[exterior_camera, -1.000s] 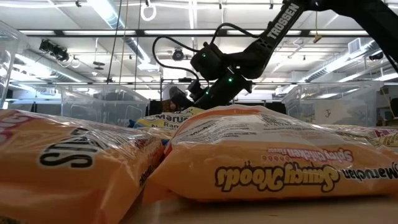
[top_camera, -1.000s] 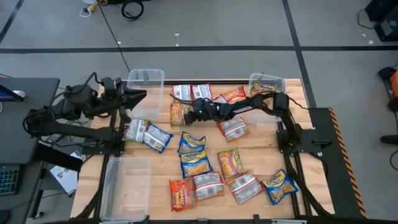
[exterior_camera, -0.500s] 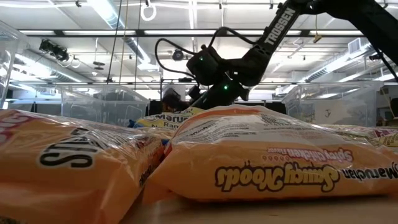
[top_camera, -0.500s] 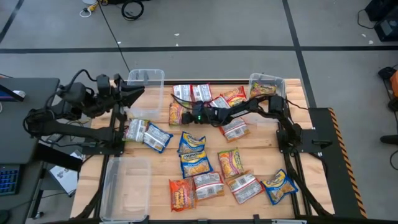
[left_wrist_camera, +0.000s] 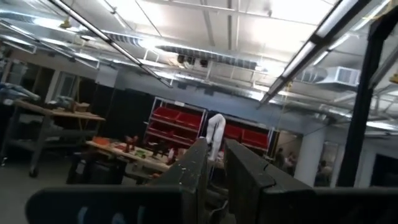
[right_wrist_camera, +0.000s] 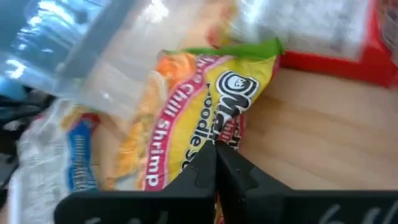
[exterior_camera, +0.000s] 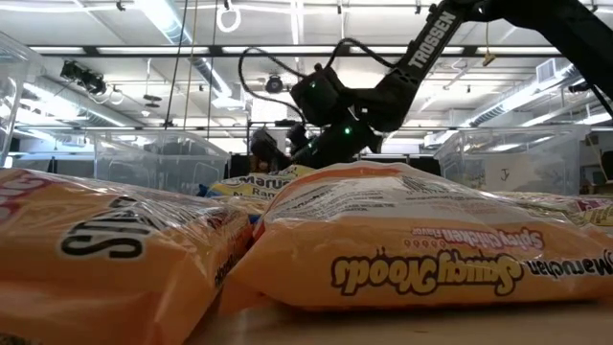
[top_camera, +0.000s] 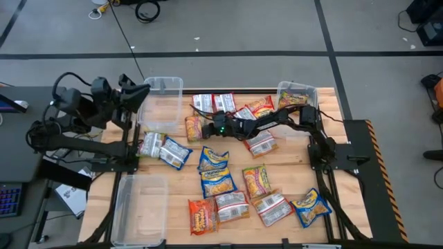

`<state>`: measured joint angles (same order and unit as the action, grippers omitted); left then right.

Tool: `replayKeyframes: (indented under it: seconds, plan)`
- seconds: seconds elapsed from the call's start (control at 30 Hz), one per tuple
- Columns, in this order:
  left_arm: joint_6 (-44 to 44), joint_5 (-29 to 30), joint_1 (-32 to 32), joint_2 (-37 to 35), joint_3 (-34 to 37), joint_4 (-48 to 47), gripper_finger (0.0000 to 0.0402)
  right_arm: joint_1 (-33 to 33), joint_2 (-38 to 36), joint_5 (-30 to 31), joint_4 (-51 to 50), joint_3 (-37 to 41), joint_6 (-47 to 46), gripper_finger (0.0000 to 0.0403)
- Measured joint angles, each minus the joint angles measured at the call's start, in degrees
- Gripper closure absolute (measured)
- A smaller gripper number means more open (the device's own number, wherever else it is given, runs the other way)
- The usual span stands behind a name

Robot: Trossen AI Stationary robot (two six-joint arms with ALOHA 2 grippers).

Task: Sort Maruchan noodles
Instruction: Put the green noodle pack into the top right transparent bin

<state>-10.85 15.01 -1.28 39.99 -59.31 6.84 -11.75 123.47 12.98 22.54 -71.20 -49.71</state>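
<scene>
Our right gripper [right_wrist_camera: 216, 155] has its fingers clenched on the yellow noodle packet's [right_wrist_camera: 186, 118] edge; light, crinkly and slippery, so we pinch the seam.

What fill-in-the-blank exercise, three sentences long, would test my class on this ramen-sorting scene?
1. The right gripper is shut on a yellow packet labelled Chili ____.
2. The left gripper hangs beside a clear ____.
3. The packets lie on a ____ table.

Missing words: Shrimp; bin; wooden
</scene>
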Motion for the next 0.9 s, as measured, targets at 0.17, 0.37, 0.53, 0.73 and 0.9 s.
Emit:
replayKeyframes:
  seconds: [0.17,0.37,0.53,0.73,0.9]
  plan:
    - [-0.4,-6.1,0.0,0.0,0.0,-2.5,0.0342,0.8,-8.0,2.2,-3.8,0.0,9.7,0.0397]
    - [2.8,-9.9,0.0,0.0,0.0,-2.5,0.0342,2.1,-23.2,4.1,-13.5,-0.1,29.6,0.0399]
    - [5.8,-9.9,0.0,0.0,0.0,-2.4,0.0342,3.1,-37.6,8.0,-29.7,-0.1,43.1,0.04]
    - [2.0,-9.1,0.0,0.8,0.0,-2.4,0.0342,3.1,-54.5,14.8,-53.0,-0.1,50.5,0.04]
    - [-1.8,-1.2,0.0,2.4,0.0,-2.1,0.0342,3.1,-66.1,21.5,-71.6,-0.1,51.9,0.04]
